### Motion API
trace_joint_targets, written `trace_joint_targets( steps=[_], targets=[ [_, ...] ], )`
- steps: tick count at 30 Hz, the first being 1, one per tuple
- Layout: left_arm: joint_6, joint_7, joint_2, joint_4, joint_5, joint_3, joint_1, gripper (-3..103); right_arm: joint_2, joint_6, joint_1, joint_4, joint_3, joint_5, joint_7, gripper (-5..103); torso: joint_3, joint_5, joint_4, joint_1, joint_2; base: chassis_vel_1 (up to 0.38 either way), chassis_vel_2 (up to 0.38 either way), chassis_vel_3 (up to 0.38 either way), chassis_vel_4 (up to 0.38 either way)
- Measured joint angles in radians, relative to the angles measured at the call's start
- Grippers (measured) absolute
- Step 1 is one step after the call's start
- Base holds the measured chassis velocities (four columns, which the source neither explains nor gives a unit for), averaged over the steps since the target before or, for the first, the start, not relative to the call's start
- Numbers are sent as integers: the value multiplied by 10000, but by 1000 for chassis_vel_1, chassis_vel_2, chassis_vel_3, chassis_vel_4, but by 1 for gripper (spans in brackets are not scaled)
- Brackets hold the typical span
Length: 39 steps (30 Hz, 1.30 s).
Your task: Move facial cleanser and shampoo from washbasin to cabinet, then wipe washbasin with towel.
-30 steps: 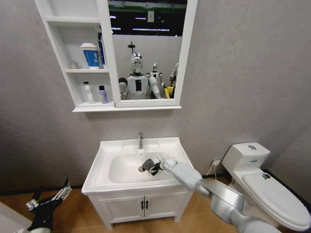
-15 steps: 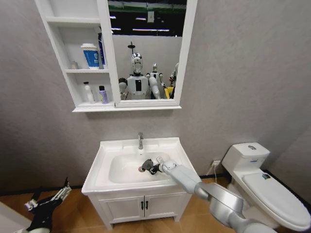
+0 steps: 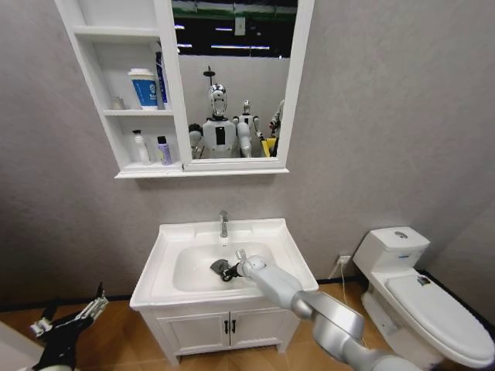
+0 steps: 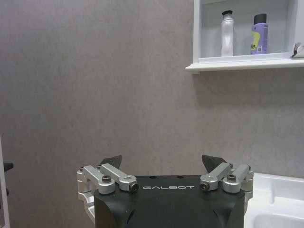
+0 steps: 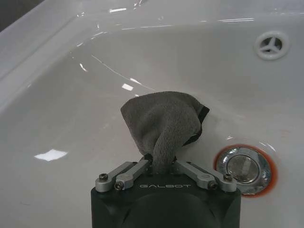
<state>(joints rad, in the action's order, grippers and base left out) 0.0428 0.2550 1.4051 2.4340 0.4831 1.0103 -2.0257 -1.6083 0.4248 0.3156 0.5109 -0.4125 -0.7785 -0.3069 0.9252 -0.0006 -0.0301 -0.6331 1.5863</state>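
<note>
1. Shifted since a second ago: right pincer (image 3: 225, 270) and its towel (image 3: 219, 267), then right of the red-ringed drain (image 5: 244, 165), now over to its left inside the washbasin (image 3: 166, 249), arm reaching further across the bowl.
2. Moved slightly higher and leftward over the same interval: left pincer (image 3: 68, 316), parked low beside the vanity (image 3: 228, 325) above the wooden floor (image 3: 124, 336), well left of the right pincer.
3. Spread wide with nothing between the fingertips: left pincer (image 4: 167, 164), facing the grey wall (image 4: 95, 85).
4. Up and right of that pincer, in the wrist view: bottom shelf of the cabinet (image 4: 237, 65), carrying a clear bottle with black cap (image 4: 227, 34) and, just right of it, a purple bottle (image 4: 259, 34).
5. Seen from the head, above both pincers: cabinet (image 3: 116, 93) with a blue-and-white tub (image 3: 144, 87) and a tall blue bottle (image 3: 160, 77) on the middle shelf, two small bottles below, mirror (image 3: 232, 77) joined at its right.
6. Clamped tight on the towel (image 5: 164, 123): right pincer (image 5: 161, 166), grey cloth bunched upward from between the fingers, pressed against the white bowl.
7. Just right of that pincer: drain; farther off, the overflow hole (image 5: 271, 44).
8. Behind the right pincer on the counter rim: chrome tap (image 3: 223, 223).
9. Far right: white toilet (image 3: 421, 297).
</note>
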Motion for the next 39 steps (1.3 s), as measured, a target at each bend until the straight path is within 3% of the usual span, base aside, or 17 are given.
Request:
trace_joint_targets(
  steps=[6,8,10,12,18,21,24,27,29,34,39],
  targets=[
    [20,18,21,27,1,10,-24,96,176,-56,193,-18,236,677,99,6,0,0,0,0,0,0,0,0,0],
    [23,19,14,26,1,-24,0,96,636,28,272,223,389,1574,360,6,-1,2,-2,0,0,0,0,0,0],
    [28,19,8,17,-1,-63,18,96,956,116,301,458,388,1870,469,6,-1,1,-3,1,0,0,0,0,0],
    [31,20,-7,-27,-21,-166,74,96,1621,310,281,1076,108,2022,574,6,-1,0,-5,0,0,0,0,0,0],
    [42,46,-12,-143,-80,-410,225,96,2306,49,40,1436,-482,2272,148,6,0,-3,-9,0,0,0,0,0,0],
    [47,50,0,-154,-84,-432,242,96,2130,-84,34,1242,-542,2221,4,6,0,-3,-9,-1,0,0,0,0,0],
    [48,52,14,-154,-43,-297,202,96,1040,-476,21,509,-194,2070,-159,6,0,-2,-6,-1,0,0,0,0,0],
    [47,53,13,-152,-12,-233,188,96,639,-564,-7,290,-59,2023,-166,6,0,-2,-4,-1,0,0,0,0,0],
    [47,81,-3,-145,81,-69,171,96,35,-785,-203,-333,338,1942,-212,6,0,4,13,1,0,0,0,0,0],
    [49,111,-18,-137,156,14,170,96,-43,-1172,-469,-1049,771,1829,-251,6,0,-6,-8,-1,0,0,0,0,0],
    [72,131,-76,-151,180,-39,230,96,-36,-1084,-146,-372,575,1849,29,6,0,-1,-5,-1,0,0,0,0,0]
  ],
)
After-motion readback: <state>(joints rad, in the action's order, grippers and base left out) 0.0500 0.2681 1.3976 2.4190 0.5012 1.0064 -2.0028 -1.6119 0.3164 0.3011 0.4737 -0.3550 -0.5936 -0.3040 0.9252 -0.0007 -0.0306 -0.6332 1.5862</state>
